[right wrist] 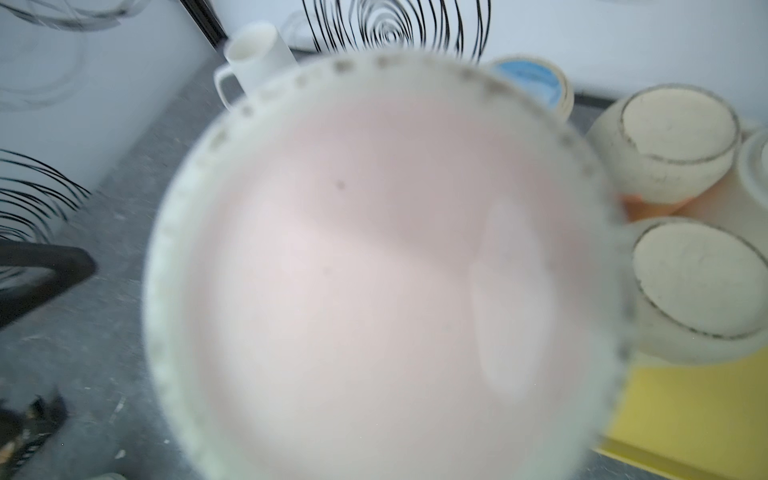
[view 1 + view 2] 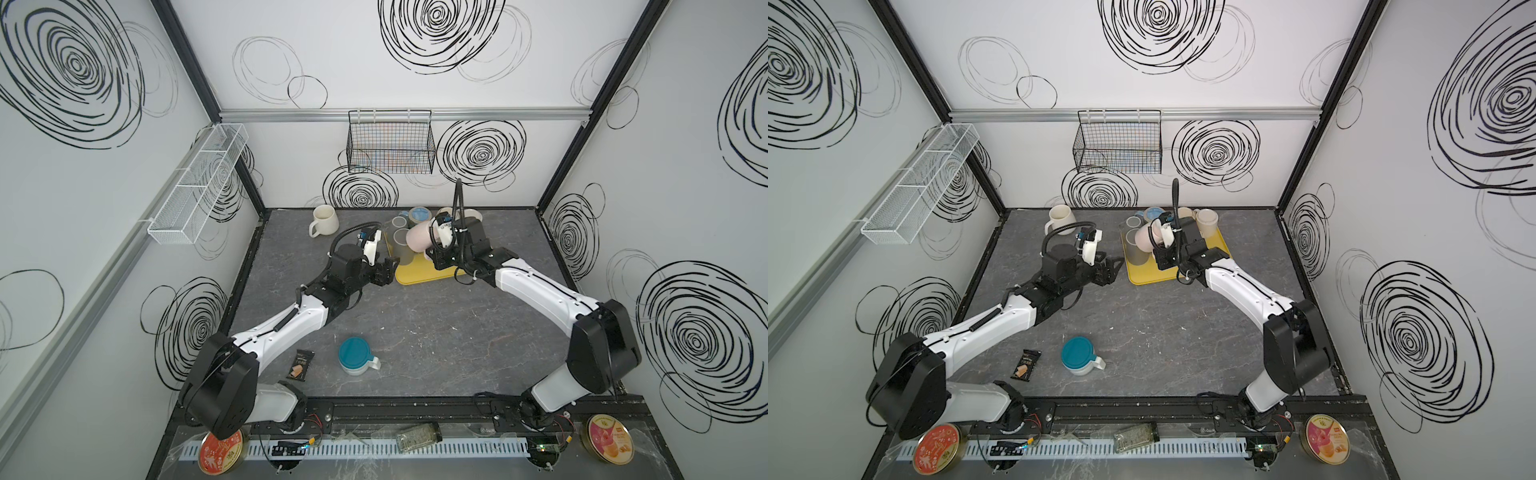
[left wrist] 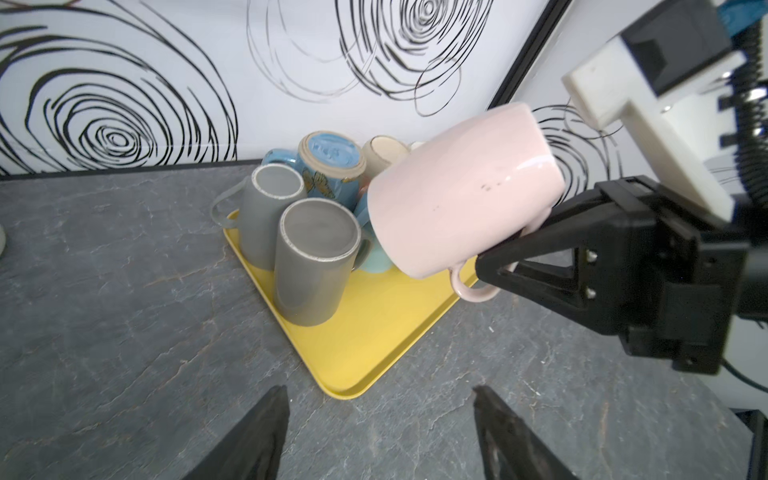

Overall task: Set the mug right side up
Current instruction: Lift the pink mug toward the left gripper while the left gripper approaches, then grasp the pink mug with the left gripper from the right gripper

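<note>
Right claw (image 3: 498, 266) clenched on the pink mug (image 3: 457, 199) handle, mug tilted above the yellow tray (image 3: 374, 340) under the claw, base above rim (flip maybe half done). Left claw (image 3: 378, 392) released, empty, nearby. Uprighting and set-down remain.

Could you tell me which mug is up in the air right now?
The pink mug, held by its handle in the right pincer, tilted above the yellow tray; the others rest on tray or table.

No text, brand or number is legible. Printing on the orange tin (image 2: 220, 453) at near left, the pink tin (image 2: 610, 439) at near right and the dark snack packet (image 2: 301, 364) is too small to read. Marks on the upturned blue mug base (image 3: 330, 153) are blurred.
</note>
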### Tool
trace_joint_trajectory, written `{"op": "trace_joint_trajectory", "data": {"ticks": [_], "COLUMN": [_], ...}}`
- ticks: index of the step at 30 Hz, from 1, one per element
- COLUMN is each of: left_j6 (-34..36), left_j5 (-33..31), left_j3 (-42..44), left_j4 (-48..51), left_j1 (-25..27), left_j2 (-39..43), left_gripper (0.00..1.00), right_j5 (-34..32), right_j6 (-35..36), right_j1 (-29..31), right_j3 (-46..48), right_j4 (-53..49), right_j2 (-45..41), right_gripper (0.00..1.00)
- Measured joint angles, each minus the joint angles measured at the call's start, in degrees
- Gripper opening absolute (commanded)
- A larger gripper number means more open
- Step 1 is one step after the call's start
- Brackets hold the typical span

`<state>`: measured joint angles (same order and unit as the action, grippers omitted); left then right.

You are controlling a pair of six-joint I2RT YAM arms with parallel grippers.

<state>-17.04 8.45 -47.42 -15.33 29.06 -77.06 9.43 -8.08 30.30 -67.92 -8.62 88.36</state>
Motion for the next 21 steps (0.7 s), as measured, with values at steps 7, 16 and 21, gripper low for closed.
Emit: {"op": "trace_joint_trajectory", "data": {"ticks": [7,16,21], "left_j6": [-3.85,-8.66,-11.52], "left_j5": [5.99,11.61,14.05], "left_j3": [0.59,0.48,0.26], "left_j4": [-10.75,-18.34,-21.29], "left_j1": [-0.61,-0.17,-0.17], "left_j2": [1.09,0.52,-0.52], "left_gripper": [0.76,0.76,0.76], "right_j5": [9.9,24.04,29.68], "right_j6": [-5.01,-9.51,-11.58], "right_j1": [-0.87,-0.98,-0.96], "right_j3": [5.03,4.52,3.02], "right_j4": [15.63,25.22,27.93], "right_j2": [-9.16,-9.07,-7.67], "right_gripper": [0.0,0.0,0.0]}}
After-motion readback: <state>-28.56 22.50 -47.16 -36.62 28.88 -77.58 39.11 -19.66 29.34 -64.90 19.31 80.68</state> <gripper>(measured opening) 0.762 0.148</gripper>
